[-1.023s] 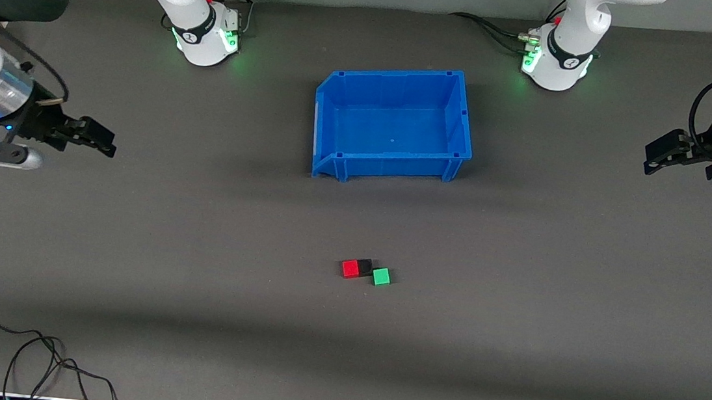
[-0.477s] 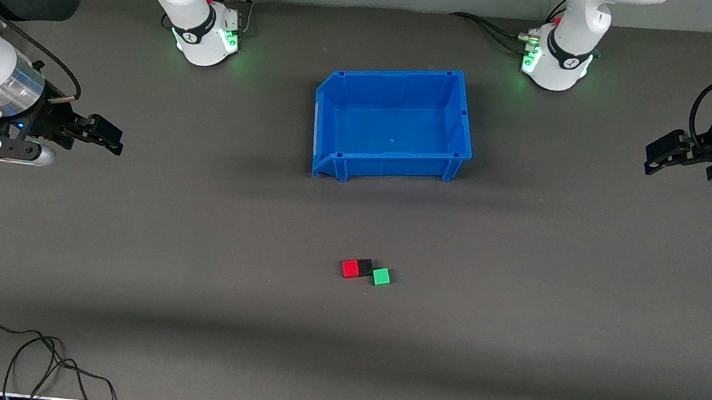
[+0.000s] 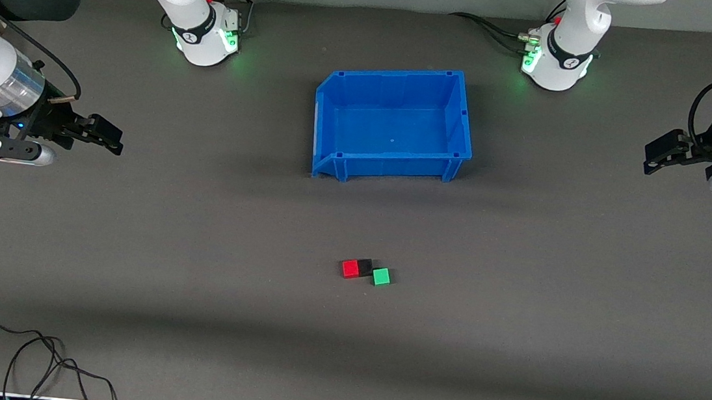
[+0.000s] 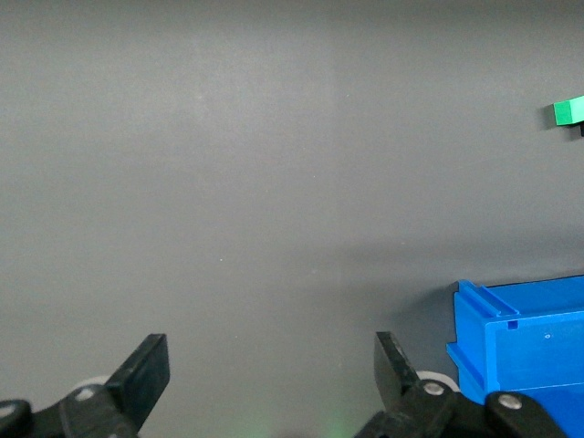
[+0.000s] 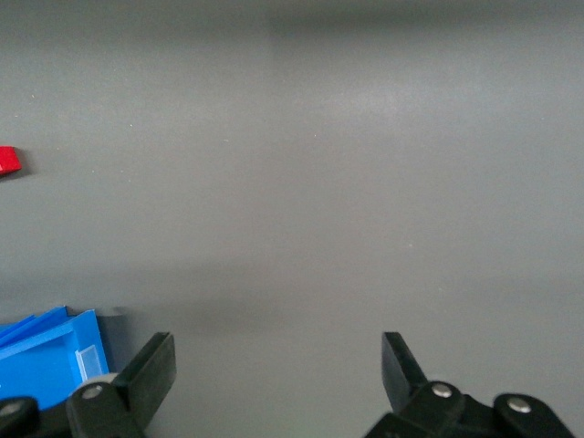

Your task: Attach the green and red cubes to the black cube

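Mat: (image 3: pixel 512 346) you see a matte dark grey sheet over the table.
Bin: (image 3: pixel 462 115) blue plastic tub, farther from the camera than the cubes.
Right gripper: (image 3: pixel 107 137) fingers spread, empty, over the mat at its own end; shifted slightly since a second ago.
Left gripper: (image 3: pixel 657 156) spread wide, empty, waiting at its end.
Red cube: (image 3: pixel 350 269) touches the black cube (image 3: pixel 365 265).
Green cube: (image 3: pixel 380 276) touches the black cube; cut off in the left wrist view.

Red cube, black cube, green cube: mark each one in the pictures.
red cube (image 3: pixel 350 268), front view, on its top face.
black cube (image 3: pixel 365 266), front view, on its top face, between the other two.
green cube (image 3: pixel 381 276), front view, on its top face.
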Controlling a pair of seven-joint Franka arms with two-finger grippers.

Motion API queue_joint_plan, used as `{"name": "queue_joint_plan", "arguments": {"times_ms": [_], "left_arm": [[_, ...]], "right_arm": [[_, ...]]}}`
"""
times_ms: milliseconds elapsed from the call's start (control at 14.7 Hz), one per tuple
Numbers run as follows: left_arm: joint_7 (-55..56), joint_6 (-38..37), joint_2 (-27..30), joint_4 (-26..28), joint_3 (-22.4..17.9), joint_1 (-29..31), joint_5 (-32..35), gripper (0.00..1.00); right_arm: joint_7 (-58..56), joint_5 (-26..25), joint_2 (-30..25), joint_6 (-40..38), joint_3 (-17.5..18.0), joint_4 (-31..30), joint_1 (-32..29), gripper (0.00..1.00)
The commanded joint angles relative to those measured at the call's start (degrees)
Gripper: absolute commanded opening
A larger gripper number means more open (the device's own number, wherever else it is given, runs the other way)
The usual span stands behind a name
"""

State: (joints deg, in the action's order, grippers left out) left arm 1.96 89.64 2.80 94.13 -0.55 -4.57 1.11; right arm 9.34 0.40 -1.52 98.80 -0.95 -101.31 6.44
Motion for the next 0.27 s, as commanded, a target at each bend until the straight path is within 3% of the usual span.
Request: {"name": "queue_joint_plan", "arguments": {"times_ms": [0, 205], "left_arm": [[-0.9, -0.8, -0.3, -1.0, -0.2, -0.2, 0.1, 1.0], [-1.0, -0.6, -0.3, -1.1, -0.2, 0.0, 0.2, 1.0]], "right_arm": [[-1.1, -0.8, -1.0, 0.9, 0.6, -1.3, -0.6, 1.0], [-1.1, -0.8, -0.9, 0.9, 0.6, -1.1, -0.6, 1.0]]}}
